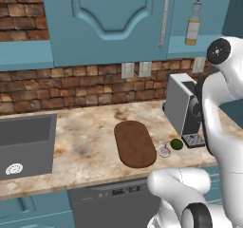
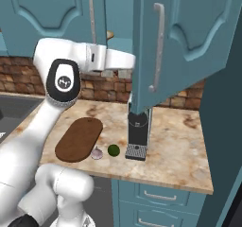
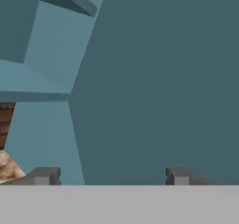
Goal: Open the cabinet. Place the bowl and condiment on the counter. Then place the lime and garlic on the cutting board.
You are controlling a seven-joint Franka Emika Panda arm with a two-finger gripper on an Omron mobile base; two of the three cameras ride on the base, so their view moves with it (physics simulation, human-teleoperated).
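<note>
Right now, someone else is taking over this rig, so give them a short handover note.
Gripper: open, holding nothing, facing the swung-out teal cabinet door.
Clear condiment bottle of yellowish liquid: standing on the cabinet shelf. Bowl: can't be made out.
Dark-green lime and pale garlic bulb: on the beige marbled counter, beside the dark brown oval cutting board, which is bare.
Done: cabinet open.
Left: bowl and condiment to counter, lime and garlic onto board.

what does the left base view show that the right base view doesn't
Left base view alone: a clear bottle of yellowish liquid on the open teal wall cabinet's shelf, and the grey sink basin. Right base view alone: the swung-out cabinet door and teal lower drawers. Both: dark brown oval cutting board, dark-green lime, pale garlic bulb, marbled counter.
</note>
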